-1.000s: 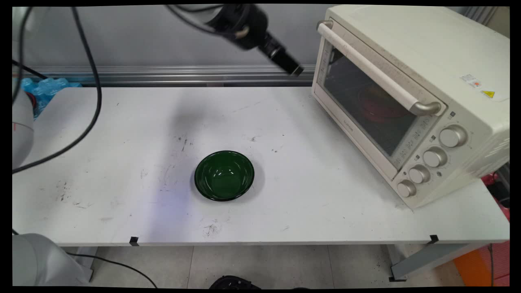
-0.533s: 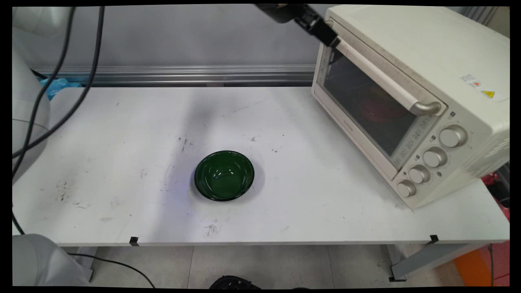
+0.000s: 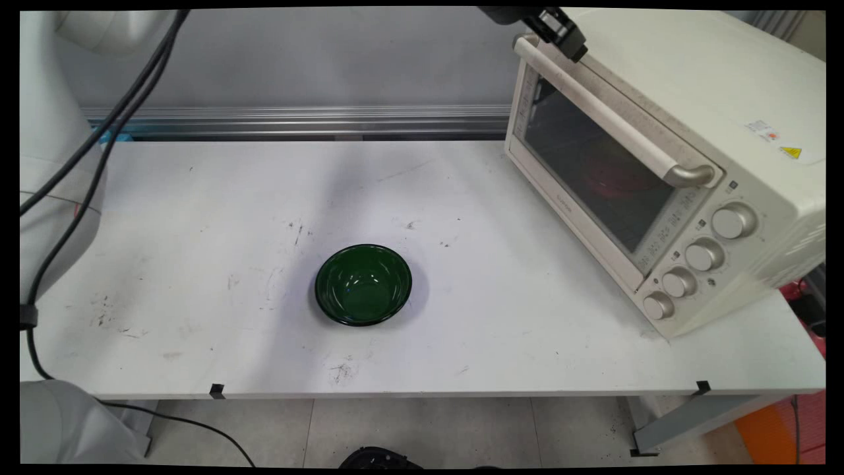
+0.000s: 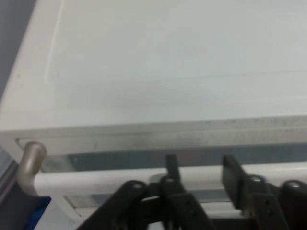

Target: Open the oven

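Hand view shows our gripper (image 4: 201,167) with jaws spread above the toaster oven's (image 3: 692,132) door handle (image 4: 96,179); we should centre over the bar before closing. Green bowl (image 3: 363,284) sits mid-counter.

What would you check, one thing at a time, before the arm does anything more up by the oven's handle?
1. Gripper open: ok, a gap shows between its fingers.
2. Gripper at the door handle: ok, fingertips reach it near its end.
3. Handle between the fingers: cannot tell, they look in front of it.
4. Toaster oven door shut: ok, flush with the body.
5. Inside the oven: a red dish shows through the glass; contents cannot tell.
6. Green bowl clear of the door's swing: ok, it sits mid-table, well apart.
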`<state>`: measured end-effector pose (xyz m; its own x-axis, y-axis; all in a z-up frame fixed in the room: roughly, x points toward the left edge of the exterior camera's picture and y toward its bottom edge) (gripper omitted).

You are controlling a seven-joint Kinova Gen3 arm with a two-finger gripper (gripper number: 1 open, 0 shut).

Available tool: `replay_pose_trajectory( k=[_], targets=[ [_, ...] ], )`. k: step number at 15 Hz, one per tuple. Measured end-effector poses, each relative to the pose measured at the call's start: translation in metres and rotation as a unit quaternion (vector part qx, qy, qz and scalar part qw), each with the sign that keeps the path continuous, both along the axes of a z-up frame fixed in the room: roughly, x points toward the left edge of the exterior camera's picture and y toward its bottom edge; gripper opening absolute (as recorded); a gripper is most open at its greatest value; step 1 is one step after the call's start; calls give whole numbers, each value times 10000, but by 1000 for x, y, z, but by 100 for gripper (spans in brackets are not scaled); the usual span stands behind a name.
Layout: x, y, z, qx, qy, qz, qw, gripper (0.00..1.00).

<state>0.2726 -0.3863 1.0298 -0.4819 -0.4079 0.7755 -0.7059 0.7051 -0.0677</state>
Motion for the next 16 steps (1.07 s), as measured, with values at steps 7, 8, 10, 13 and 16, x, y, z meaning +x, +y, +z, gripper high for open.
replay_pose_trajectory(
  k=[7, 8, 10, 13, 16],
  targets=[
    [-28, -29, -16, 184, -227, -10, 9996, 0],
    [-31, -33, -19, 222, -260, -6, 9994, 0],
    [-37, -39, -25, 278, -320, 4, 9991, 0],
    [-44, -46, -33, 350, -393, 18, 9986, 0],
    [-48, -49, -39, 423, -454, 35, 9981, 0]
  ],
)
